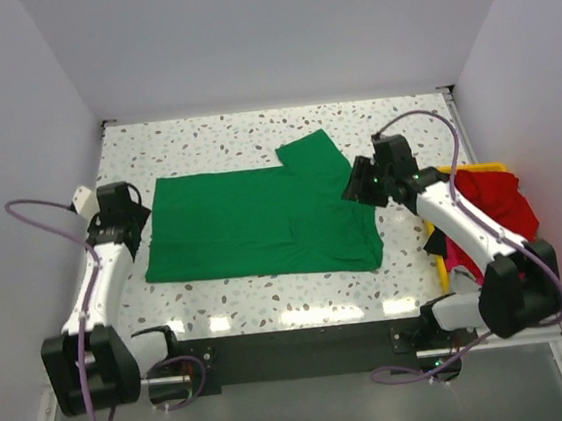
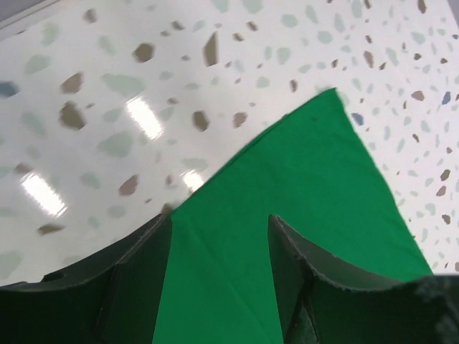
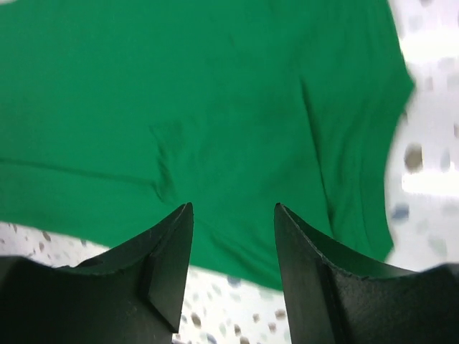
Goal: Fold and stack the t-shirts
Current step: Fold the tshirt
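Note:
A bright green t-shirt (image 1: 262, 222) lies flat on the speckled table, folded lengthwise, one sleeve sticking out at the back right. My left gripper (image 1: 140, 223) hovers at the shirt's left edge, open and empty; the left wrist view shows a green corner (image 2: 301, 193) between its fingers. My right gripper (image 1: 351, 189) is open and empty over the shirt's right edge, below the sleeve; the right wrist view shows the green cloth (image 3: 215, 107) in front of its fingers. Red (image 1: 496, 198), black and pink shirts are piled at the right.
A yellow bin (image 1: 444, 266) at the table's right edge holds the pile of shirts. White walls enclose the table on the left, back and right. The speckled table (image 1: 243, 134) shows behind the shirt.

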Available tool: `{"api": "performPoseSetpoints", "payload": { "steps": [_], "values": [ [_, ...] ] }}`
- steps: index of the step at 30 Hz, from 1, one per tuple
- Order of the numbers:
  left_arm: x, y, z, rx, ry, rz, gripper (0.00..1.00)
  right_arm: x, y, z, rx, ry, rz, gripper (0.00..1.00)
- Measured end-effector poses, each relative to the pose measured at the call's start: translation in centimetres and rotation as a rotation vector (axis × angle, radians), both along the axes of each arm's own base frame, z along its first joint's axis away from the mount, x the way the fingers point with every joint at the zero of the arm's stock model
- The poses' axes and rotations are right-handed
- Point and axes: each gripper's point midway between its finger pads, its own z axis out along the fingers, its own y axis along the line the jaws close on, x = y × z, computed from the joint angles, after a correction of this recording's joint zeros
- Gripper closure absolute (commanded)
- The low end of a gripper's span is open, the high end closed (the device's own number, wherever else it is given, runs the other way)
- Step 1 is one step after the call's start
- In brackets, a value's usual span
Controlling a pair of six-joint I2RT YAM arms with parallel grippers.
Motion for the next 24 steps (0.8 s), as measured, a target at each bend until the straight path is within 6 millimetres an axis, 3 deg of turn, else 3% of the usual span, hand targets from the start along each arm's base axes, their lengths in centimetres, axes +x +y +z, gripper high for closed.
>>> {"api": "performPoseSetpoints", "payload": {
  "steps": [3,6,11,12,19,24],
  "values": [
    [4.4,-0.2,-0.2,-0.004,0.040,-0.067,0.42,5.6,1.4,1.3,-0.014,-0.085,0.026,0.49],
    [7.8,-0.4,-1.2,0.004,0.095,-0.125,0.44,10.6,2.4,1.5,-0.041,-0.146,0.036,0.49],
    [13.0,-0.7,-2.3,0.032,0.147,-0.200,0.48,19.0,3.5,-0.2,-0.115,-0.204,0.021,0.51],
    [15.4,-0.7,-2.6,0.048,0.153,-0.227,0.50,22.1,3.9,-1.0,-0.132,-0.225,0.014,0.51],
    [20.5,-0.5,-5.5,0.073,0.196,-0.275,0.55,29.0,4.6,-4.4,-0.181,-0.255,0.006,0.52],
    [22.2,-0.8,-7.8,0.083,0.236,-0.305,0.56,31.1,5.0,-7.3,-0.201,-0.245,0.020,0.52]
  ]
}}
